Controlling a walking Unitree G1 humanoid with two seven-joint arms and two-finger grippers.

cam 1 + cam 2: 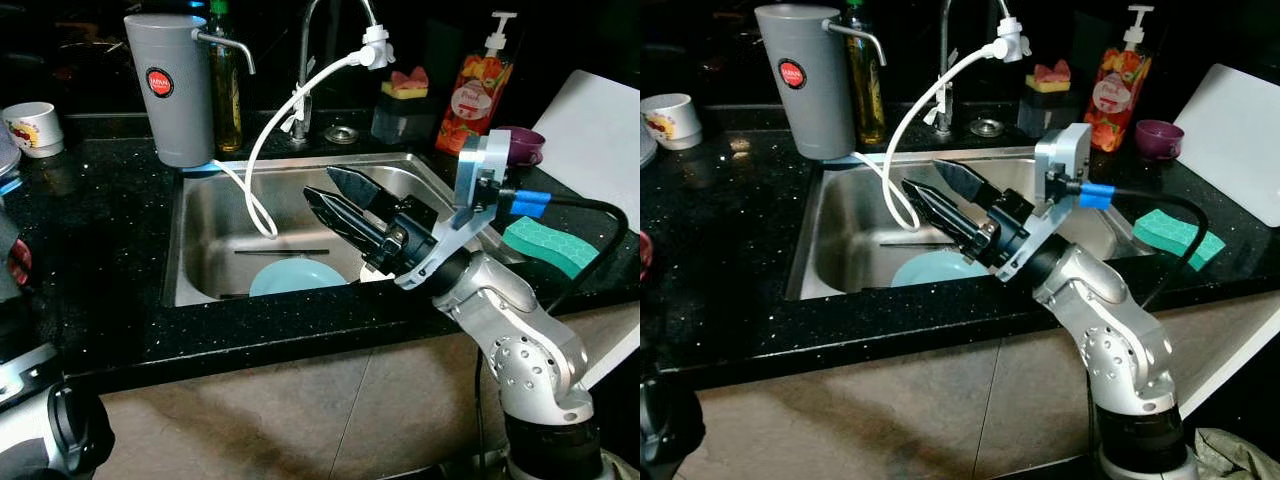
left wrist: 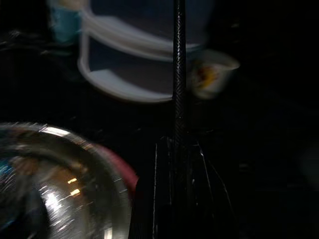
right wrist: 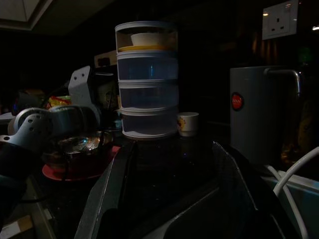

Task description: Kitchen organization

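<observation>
I see a grey water dispenser (image 1: 170, 88) behind the sink's far corner, a soap bottle (image 1: 475, 85) by the wall, and a green sponge (image 1: 548, 244) on the dark counter.

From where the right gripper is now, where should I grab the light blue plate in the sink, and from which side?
Take the light blue plate by its rim, coming down from above. It lies flat on the sink floor, so only the edge offers a pinch. The right gripper is open over the sink, high above the plate's right side, so that edge is likely the shortest reach. The white hose hangs to the left.
</observation>
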